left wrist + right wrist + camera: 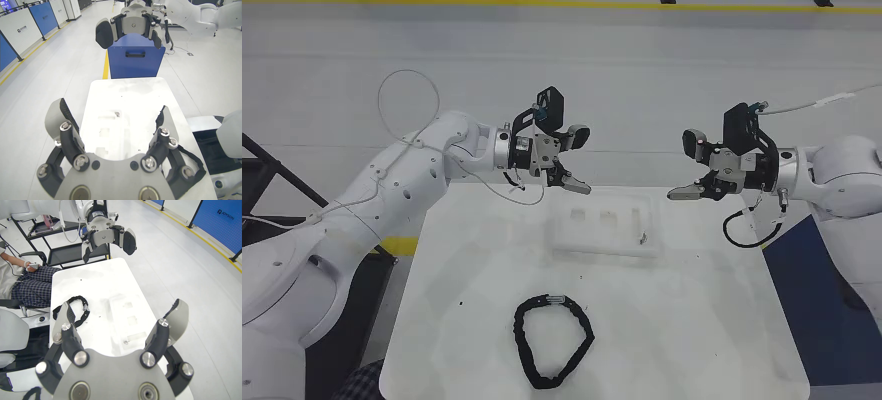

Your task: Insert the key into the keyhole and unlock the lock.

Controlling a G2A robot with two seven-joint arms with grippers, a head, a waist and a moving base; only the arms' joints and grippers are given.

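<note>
Top view: black fabric-sleeved chain lock [553, 340] lies lower centre, closed; small metal key [641, 238], seemingly, sits mid-frame in white foam tray [572, 238]; left gripper [580, 160], right gripper [685, 168] released, empty. Left wrist view: key ungrasped; right wrist view: lock untouched; everything remains.

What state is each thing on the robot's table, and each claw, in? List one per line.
left claw: open, empty
right claw: open, empty
chain lock: closed loop, flat on the table, no key in it
key: lying in a recess of the white tray, ungripped
</note>
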